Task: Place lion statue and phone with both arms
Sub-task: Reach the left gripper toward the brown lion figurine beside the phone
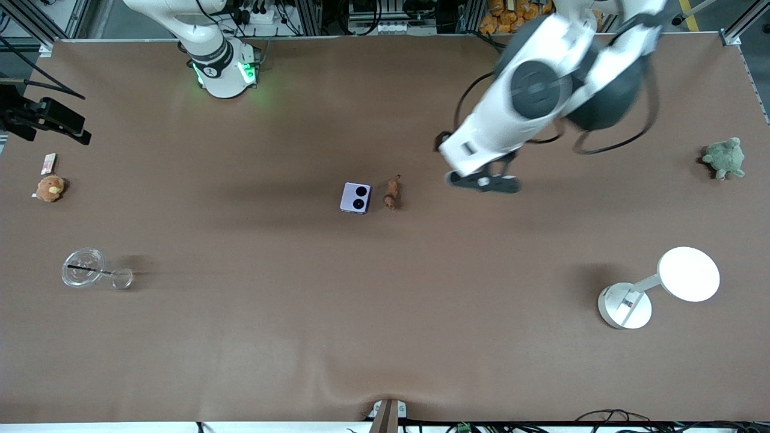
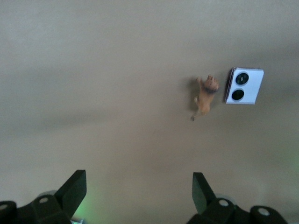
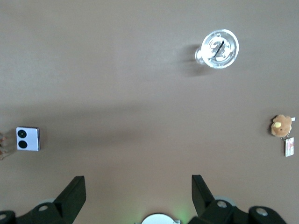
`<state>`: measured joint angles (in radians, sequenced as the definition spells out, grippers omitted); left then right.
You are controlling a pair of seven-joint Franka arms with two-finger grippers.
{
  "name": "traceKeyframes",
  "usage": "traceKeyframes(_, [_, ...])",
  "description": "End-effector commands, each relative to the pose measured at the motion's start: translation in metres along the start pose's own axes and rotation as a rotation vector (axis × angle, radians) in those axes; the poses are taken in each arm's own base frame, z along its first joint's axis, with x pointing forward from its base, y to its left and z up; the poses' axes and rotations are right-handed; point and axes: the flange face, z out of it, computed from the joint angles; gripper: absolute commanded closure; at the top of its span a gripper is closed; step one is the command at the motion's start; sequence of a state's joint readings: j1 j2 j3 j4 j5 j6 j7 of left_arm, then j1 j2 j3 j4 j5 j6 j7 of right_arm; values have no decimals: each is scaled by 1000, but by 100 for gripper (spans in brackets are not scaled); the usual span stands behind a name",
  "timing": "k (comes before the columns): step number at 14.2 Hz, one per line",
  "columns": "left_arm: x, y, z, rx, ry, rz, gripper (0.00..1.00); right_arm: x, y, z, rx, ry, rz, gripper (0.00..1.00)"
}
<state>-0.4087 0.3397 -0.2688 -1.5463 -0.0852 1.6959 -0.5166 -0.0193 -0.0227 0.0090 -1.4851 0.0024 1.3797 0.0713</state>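
The lavender phone (image 1: 355, 198) lies flat mid-table, its two black camera circles up. The tiny brown lion statue (image 1: 391, 193) lies beside it, toward the left arm's end. Both show in the left wrist view, the lion (image 2: 205, 95) and the phone (image 2: 244, 86). My left gripper (image 1: 484, 182) hangs open and empty above bare table, a short way from the lion toward the left arm's end; it is open in its wrist view (image 2: 138, 182). My right gripper (image 3: 138, 184) is open and empty, held high off to the side of its own base; its view shows the phone (image 3: 28, 139).
A green plush turtle (image 1: 725, 157) sits at the left arm's end. A white round stand (image 1: 659, 285) is nearer the camera there. A tan plush (image 1: 50, 188), a small card (image 1: 48, 162) and a clear stemmed glass lie at the right arm's end.
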Motion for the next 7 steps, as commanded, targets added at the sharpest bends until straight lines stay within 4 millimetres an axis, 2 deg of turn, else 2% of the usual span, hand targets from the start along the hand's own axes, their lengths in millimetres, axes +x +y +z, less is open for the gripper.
traceKeyframes(1, [20,38,54,50,29,1,0,-3,3,-1,31,-13,0,0])
traceKeyframes(2, [22,50,75,66,19,20,0,-3,3,-1,34,-13,-1,0])
traceKeyframes(4, [25,75,105,49,47,35,0,-3,3,0,37,-16,0,0])
traceKeyframes(7, [13,113,158,128,89,0,0,-3,8,0,39,-16,9,0])
